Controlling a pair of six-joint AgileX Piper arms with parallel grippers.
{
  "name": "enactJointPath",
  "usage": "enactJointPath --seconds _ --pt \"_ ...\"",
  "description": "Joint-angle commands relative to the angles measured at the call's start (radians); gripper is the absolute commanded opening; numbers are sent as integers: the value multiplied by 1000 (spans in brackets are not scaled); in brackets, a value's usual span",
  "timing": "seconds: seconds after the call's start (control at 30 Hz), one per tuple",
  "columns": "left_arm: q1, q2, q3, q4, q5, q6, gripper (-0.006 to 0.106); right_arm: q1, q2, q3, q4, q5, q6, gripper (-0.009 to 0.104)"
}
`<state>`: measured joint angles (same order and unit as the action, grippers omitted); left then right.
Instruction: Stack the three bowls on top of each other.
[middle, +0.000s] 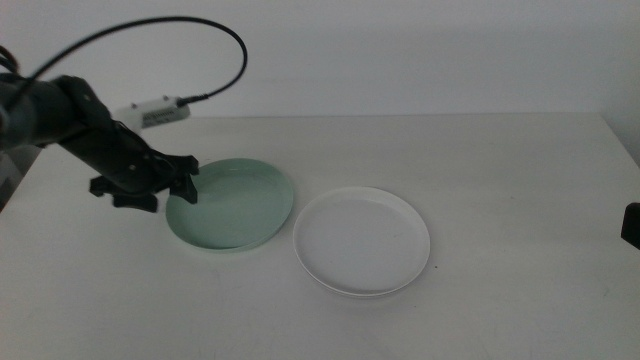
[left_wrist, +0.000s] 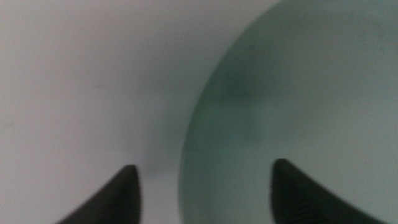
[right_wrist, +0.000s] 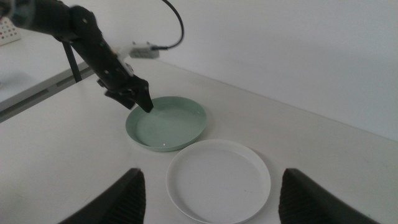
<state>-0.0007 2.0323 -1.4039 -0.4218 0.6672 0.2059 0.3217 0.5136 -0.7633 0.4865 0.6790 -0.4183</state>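
Reaching in from the left of the table, the left gripper (middle: 185, 185) sits at the left rim of the mint green shallow round bowl (middle: 232, 205). Its two dark jaws are spread apart and straddle that rim: in the left wrist view one jaw is over the white tabletop (left_wrist: 87, 93) outside the bowl and the other is over the green inside of the bowl (left_wrist: 298, 99), with the rim running between them. Whether either jaw actually touches the bowl cannot be told. A black cable (middle: 150, 40) arcs up from the left arm's wrist and loops over it.

The mint green bowl lies left of centre on the table (middle: 500, 180), slightly farther back than the white shallow round bowl (middle: 361, 241), which sits just to its right and nearer. Their rims are very close, the green one's near-right edge beside the white one's far-left edge; contact between them cannot be judged. Both bowls rest flat and open side up, with nothing inside them. Only these two bowls are visible.

The right gripper (right_wrist: 211, 186) waits at the right side, showing only as a dark sliver at the right edge of the middle view. Its jaws are partly open, seen in the right wrist view well apart with the white bowl (right_wrist: 219, 180) between them, farther off on the table.
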Motion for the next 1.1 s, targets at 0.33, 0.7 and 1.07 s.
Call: enactJointPath --seconds 0.33,0.7,1.07 --pt "3 8 -53 -5 16 -102 0 2 7 -22 7 -70 -3 55" --pt "-70 -329 -49 71 104 -122 0 2 7 -22 5 -70 -3 55" --pt "-383 -279 -49 92 37 -216 0 2 7 -22 5 -70 -3 55"
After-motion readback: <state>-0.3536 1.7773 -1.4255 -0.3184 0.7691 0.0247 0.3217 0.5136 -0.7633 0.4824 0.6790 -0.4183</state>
